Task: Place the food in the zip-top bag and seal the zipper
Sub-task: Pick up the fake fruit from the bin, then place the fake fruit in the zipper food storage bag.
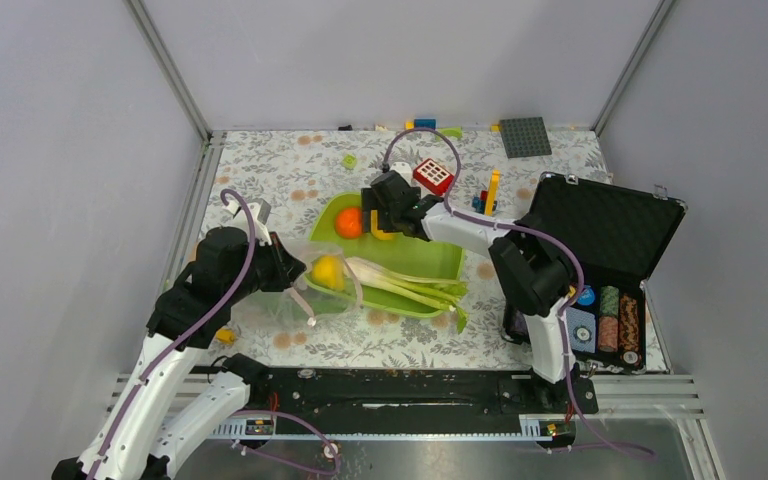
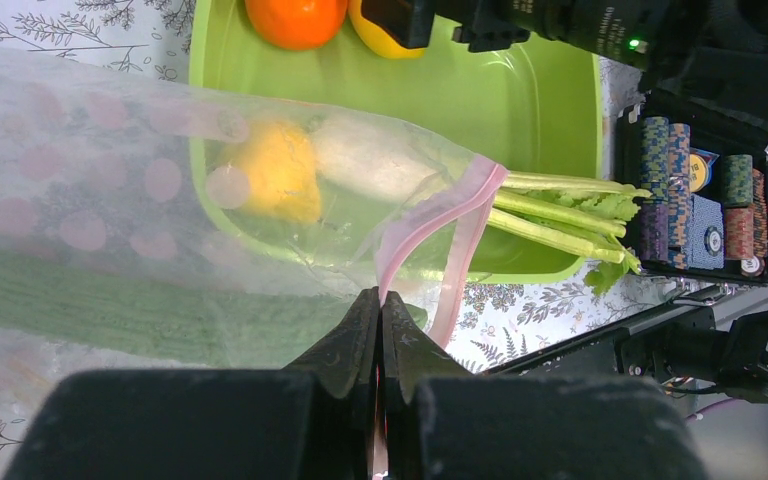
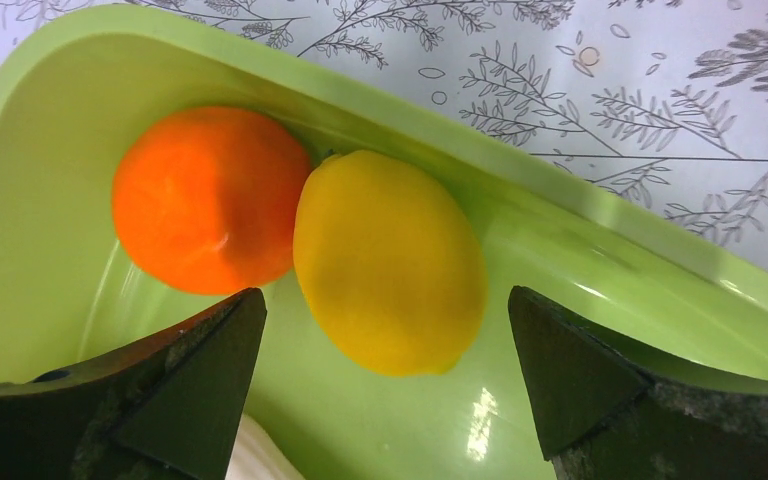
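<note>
The left arm (image 1: 160,365) and the right arm (image 1: 548,345) are both white and black. The long parts are white and smooth. The round joints are black and chunky. A purple cable (image 1: 422,133) loops along each arm. A tiny green light (image 2: 640,45) glows on the right arm's black end. The jaws are black and shaped like pointy wedges, with a dull, rough skin.
</note>
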You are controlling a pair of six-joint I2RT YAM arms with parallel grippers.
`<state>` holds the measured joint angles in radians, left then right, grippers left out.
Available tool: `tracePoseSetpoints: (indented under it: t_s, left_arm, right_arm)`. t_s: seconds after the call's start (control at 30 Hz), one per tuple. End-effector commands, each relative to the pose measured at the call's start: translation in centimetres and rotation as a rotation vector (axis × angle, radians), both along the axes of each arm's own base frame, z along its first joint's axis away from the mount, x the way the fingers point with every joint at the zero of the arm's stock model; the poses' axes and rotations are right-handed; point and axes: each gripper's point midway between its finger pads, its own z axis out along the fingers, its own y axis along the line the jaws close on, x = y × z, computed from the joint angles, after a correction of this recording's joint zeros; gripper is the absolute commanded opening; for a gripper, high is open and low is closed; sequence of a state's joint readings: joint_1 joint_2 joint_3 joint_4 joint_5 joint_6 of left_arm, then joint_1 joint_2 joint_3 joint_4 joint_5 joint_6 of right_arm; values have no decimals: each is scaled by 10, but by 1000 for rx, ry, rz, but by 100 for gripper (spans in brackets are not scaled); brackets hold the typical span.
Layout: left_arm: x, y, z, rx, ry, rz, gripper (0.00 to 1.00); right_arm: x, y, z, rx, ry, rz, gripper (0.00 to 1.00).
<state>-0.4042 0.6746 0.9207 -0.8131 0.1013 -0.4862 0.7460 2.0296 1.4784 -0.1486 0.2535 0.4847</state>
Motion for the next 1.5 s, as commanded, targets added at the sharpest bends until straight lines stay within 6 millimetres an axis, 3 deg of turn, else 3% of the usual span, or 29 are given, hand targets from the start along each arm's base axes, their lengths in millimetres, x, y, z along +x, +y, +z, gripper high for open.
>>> tracePoseSetpoints:
  t_s: [0.0,0.2,0.3,0.43,0.6,0.7,0.8,0.93,1.1,1.27,1.37,1.47]
  left_arm:
    - [8,-2,21,-26,-85,-5,0]
    - [9,-3,16,-29,-71,-5,0]
    - [9,-2,15,-22,-72,1,0]
    - [10,0,15,-15,-72,12,0]
    - [10,1,18,-16,-78,17,0]
    - [13,4,20,-6,-76,34,0]
    - [13,4,19,4,-60,37,0]
    - [14,2,21,2,-51,30,0]
    - [14,0,27,-13,-56,24,0]
    - [10,0,32,-26,-72,18,0]
    - [8,-2,34,-37,-77,6,0]
    - [6,-3,35,-44,-78,0,0]
  right_arm:
    - [20,12,2,70,-10,-82,100]
    - [22,20,-17,95,27,-106,97]
    - [22,23,-17,124,15,-95,81]
    - [20,18,-4,132,-33,-79,61]
    - [11,10,39,185,-138,-24,47]
    - [-10,3,58,222,-173,45,44]
    - [-39,-1,90,292,-227,165,43]
    - [-99,5,144,462,-323,422,40]
    - [-177,20,182,571,-383,660,40]
    - [-220,50,197,608,-355,779,42]
    - [-229,72,196,649,-308,796,43]
    - [-227,93,190,670,-235,754,52]
